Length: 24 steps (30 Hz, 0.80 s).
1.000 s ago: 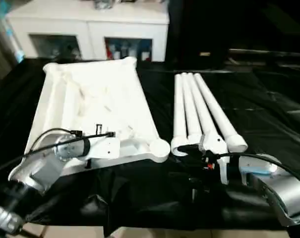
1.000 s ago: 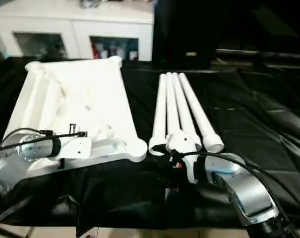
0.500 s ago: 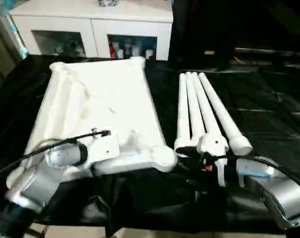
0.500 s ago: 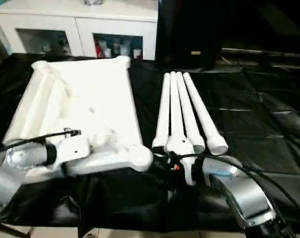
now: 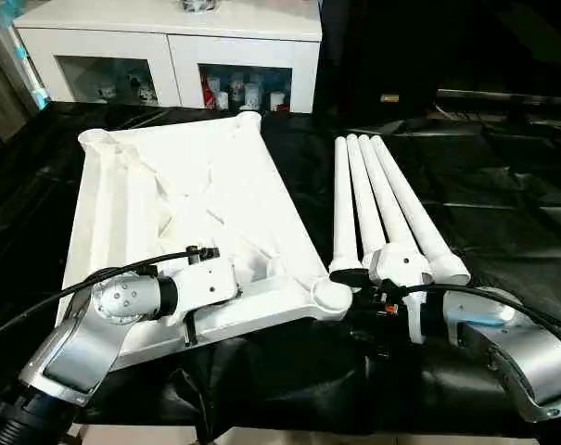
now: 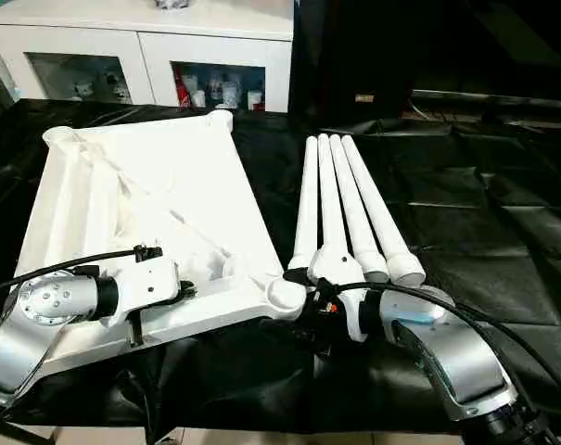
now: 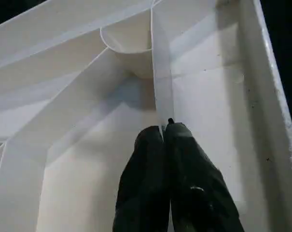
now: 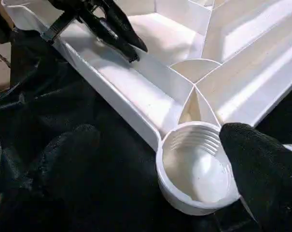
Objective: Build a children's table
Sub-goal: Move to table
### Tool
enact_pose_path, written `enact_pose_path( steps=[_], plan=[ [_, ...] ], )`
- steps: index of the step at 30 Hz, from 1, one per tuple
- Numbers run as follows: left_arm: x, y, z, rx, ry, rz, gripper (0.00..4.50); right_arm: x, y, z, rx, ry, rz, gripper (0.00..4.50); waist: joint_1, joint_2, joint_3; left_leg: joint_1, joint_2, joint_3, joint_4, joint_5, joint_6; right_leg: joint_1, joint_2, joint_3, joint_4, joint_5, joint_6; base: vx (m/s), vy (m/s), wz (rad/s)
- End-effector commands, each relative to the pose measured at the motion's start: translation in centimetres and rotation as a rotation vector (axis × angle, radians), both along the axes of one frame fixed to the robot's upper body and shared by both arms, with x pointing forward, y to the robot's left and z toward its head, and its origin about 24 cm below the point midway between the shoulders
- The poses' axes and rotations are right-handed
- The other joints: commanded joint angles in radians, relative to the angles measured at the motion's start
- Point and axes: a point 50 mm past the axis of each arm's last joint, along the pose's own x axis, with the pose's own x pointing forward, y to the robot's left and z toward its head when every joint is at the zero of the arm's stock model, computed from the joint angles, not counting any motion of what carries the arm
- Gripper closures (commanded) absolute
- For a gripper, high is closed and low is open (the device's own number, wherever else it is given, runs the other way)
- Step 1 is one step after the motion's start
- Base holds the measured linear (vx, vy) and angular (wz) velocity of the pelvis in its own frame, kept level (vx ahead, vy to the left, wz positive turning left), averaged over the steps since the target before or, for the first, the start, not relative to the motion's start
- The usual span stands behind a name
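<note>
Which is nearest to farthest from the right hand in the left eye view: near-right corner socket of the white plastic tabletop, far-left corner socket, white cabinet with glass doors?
1. Near-right round corner socket of the white ribbed plastic tabletop: right beside the right hand.
2. Far-left corner socket: diagonally across the top.
3. White cabinet with glass doors: behind the table.

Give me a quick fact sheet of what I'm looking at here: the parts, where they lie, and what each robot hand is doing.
Table top: upside down on the black cloth, ribs up.
Legs: four white tubes lying side by side, right of the top.
Left gripper: shut on a thin rib inside the top.
Right gripper: open, fingers either side of the near corner socket.
Behind: white cabinet with glass doors.
</note>
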Motion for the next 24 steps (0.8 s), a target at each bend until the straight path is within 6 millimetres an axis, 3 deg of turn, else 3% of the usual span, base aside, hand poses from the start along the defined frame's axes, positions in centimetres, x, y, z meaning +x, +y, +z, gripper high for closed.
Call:
enact_pose_path(
  steps=[1, 10, 13, 15, 19, 21, 24],
  plan=[
    [0.9, 0.3, 2.1, 0.013, -0.124, 0.002, 4.48, 0.3, -0.5, 0.5, -0.005, -0.025, -0.016, 0.0, 0.008, 0.006, -0.063, 0.007, 0.027, -0.007, -0.069, -0.143, 0.02, 0.055, -0.067, 0.036, -0.071, -0.086, -0.2, 0.0, 0.0, 0.0],
    [2.2, 2.2, 5.7, 0.157, -0.311, 0.019, 4.48, 0.1, -0.5, 0.4, -0.001, -0.022, -0.022, 0.0, 0.007, 0.004, -0.063, 0.009, 0.027, -0.007, -0.07, -0.15, 0.015, 0.054, -0.065, 0.034, -0.069, -0.089, -0.199, 0.0, 0.0, 0.0],
    [2.4, 2.2, 6.7, 0.183, -0.345, 0.019, 4.48, 0.2, -0.4, 0.4, 0.001, -0.022, -0.021, 0.0, 0.008, 0.006, -0.066, 0.008, 0.026, -0.007, -0.068, -0.129, 0.012, 0.057, -0.066, 0.034, -0.064, -0.051, -0.206, 0.0, 0.0, 0.0],
    [2.4, 2.1, 6.8, 0.166, -0.343, 0.02, 4.48, 0.2, -0.4, 0.3, 0.003, -0.022, -0.021, 0.0, 0.009, 0.008, -0.067, 0.008, 0.027, -0.007, -0.067, -0.114, 0.015, 0.057, -0.066, 0.034, -0.061, -0.021, -0.214, 0.0, 0.0, 0.0],
    [2.0, 1.2, 5.1, 0.092, -0.292, 0.003, 4.48, 0.1, -0.3, 0.3, 0.007, -0.023, -0.024, 0.0, 0.014, 0.011, -0.068, 0.008, 0.027, -0.006, -0.066, -0.115, 0.015, 0.057, -0.066, 0.033, -0.06, 0.005, -0.229, 0.0, 0.0, 0.0],
    [1.7, 1.1, 4.2, 0.071, -0.255, 0.002, 4.06, 0.0, -0.4, 0.3, 0.006, -0.022, -0.027, 0.0, 0.018, 0.009, -0.067, 0.009, 0.028, -0.005, -0.066, -0.13, 0.013, 0.056, -0.066, 0.033, -0.062, -0.012, -0.229, 0.0, 0.0, 0.0],
    [1.3, 1.2, 3.5, 0.075, -0.227, -0.002, 3.91, 0.0, -0.5, 0.3, 0.005, -0.022, -0.029, 0.0, 0.021, 0.004, -0.065, 0.007, 0.028, -0.005, -0.068, -0.145, 0.013, 0.057, -0.067, 0.034, -0.066, -0.049, -0.216, 0.0, 0.0, 0.0]
  ],
)
